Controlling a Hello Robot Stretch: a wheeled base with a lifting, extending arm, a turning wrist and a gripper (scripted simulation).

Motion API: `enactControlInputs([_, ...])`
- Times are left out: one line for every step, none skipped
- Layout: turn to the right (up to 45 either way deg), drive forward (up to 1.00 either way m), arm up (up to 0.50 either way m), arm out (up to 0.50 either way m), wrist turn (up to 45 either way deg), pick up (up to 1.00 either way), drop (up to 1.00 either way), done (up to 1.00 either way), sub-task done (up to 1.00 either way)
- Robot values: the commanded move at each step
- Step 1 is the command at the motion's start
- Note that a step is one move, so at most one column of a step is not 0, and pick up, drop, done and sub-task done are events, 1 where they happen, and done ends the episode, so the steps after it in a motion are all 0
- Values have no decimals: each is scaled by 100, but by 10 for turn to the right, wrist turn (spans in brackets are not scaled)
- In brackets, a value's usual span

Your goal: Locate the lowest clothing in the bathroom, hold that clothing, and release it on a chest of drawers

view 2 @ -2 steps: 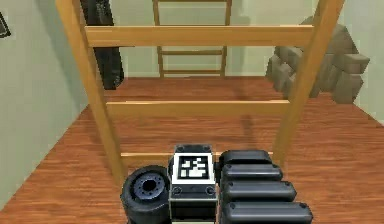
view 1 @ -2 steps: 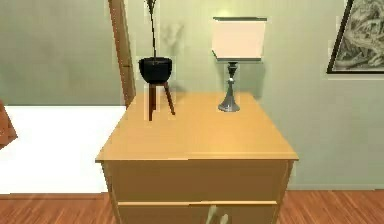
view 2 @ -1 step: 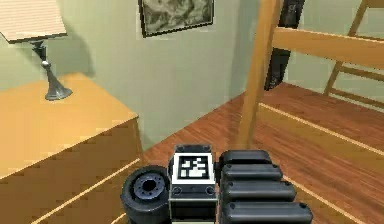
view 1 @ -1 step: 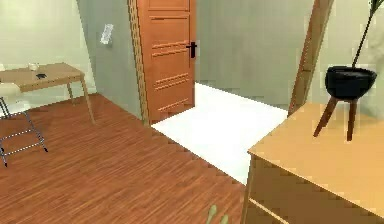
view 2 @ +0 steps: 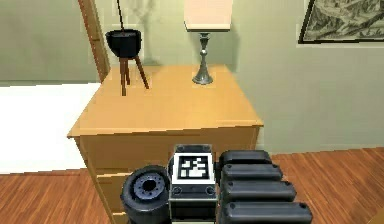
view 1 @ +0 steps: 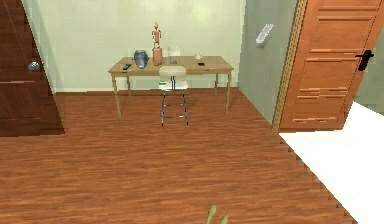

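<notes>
Arm side view shows you a black pot [view 2: 123, 42] holding a thin stem [view 2: 120, 14] on the chest of drawers [view 2: 170, 112]; whether the gripper [view 2: 150, 192] holds anything, you cannot tell.

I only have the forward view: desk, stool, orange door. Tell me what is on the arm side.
Observer: A wooden chest of drawers stands close by on that side.
Operator: List what stands on top.
Observer: A lamp with a white shade, near the back edge.
Operator: Go on.
Observer: A black pot on a tripod stand, at the back corner toward the arm side view's left.
</notes>
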Motion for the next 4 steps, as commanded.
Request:
enactControlInputs([0,0,0,48,0,0,0,0,0])
enactControlInputs([0,0,0,0,450,0,0,0,0])
enactControlInputs([0,0,0,0,450,0,0,0,0])
enactControlInputs([0,0,0,0,360,0,0,0,0])
